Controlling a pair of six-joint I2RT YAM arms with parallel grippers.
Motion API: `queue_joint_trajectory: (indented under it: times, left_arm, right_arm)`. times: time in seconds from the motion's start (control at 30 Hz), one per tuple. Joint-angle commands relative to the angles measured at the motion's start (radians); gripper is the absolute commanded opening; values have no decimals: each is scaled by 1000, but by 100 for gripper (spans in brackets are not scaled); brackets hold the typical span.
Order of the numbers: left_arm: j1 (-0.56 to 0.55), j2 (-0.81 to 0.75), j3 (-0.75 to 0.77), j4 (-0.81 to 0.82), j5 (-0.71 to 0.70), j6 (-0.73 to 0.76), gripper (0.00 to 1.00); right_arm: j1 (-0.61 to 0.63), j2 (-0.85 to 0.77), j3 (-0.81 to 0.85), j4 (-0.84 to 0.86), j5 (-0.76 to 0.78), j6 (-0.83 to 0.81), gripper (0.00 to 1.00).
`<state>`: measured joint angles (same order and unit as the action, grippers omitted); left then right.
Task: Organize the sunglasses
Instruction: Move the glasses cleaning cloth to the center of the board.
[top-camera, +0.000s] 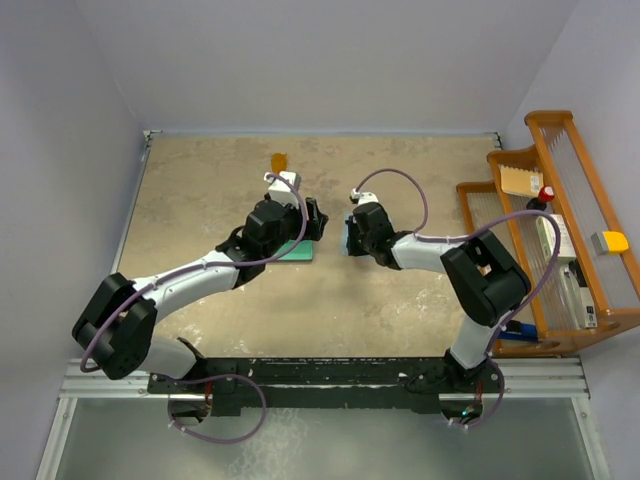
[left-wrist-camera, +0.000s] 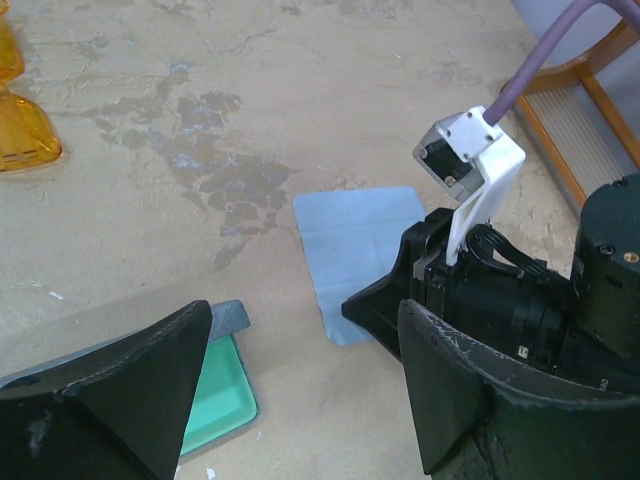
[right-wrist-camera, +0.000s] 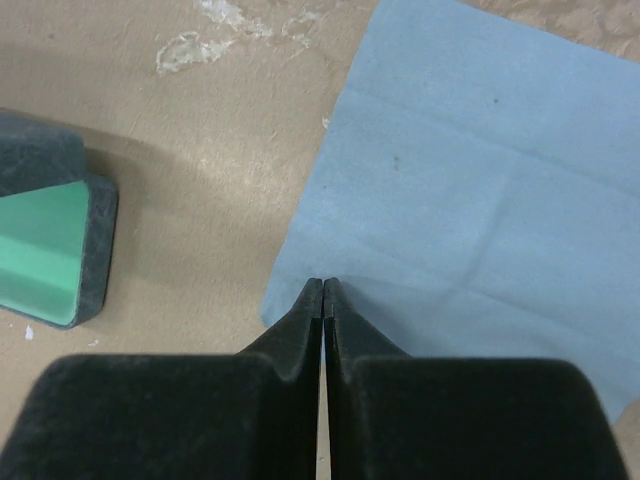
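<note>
Left end effector (left-wrist-camera: 300, 330): fingers spread wide, nothing between them, hanging over the bench (top-camera: 400, 310) above one corner of the open case (left-wrist-camera: 228, 392), teal-green lining showing. Sunglasses (left-wrist-camera: 22, 112), orange-amber lenses, lie on the bench toward the far wall, well apart from both arms and outside the case.

Right end effector (right-wrist-camera: 322, 290): fingers pressed together, tips at the near edge of a flat blue cloth (right-wrist-camera: 480, 180). Cannot tell if the cloth is caught between them. The cloth lies just beside the case, not touching it. A wooden rack (top-camera: 560, 130) stands at the right edge.
</note>
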<state>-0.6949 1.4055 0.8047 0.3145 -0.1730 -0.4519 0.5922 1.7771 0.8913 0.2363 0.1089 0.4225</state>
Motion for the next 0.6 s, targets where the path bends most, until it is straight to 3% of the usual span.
queue_joint_trajectory:
  times: [0.0,0.43,0.57]
  left_arm:
    - [6,-42,-8,32,-11,6,73]
    - [7,-33,-11,40,5,-11,73]
    - [7,-32,-6,27,2,-8,73]
  right_arm:
    - [21,2,-88,-118,-34,48,0]
    - [50,-61,-135,-92,-25,54,0]
    - [51,-105,-112,-114,-3,51,7]
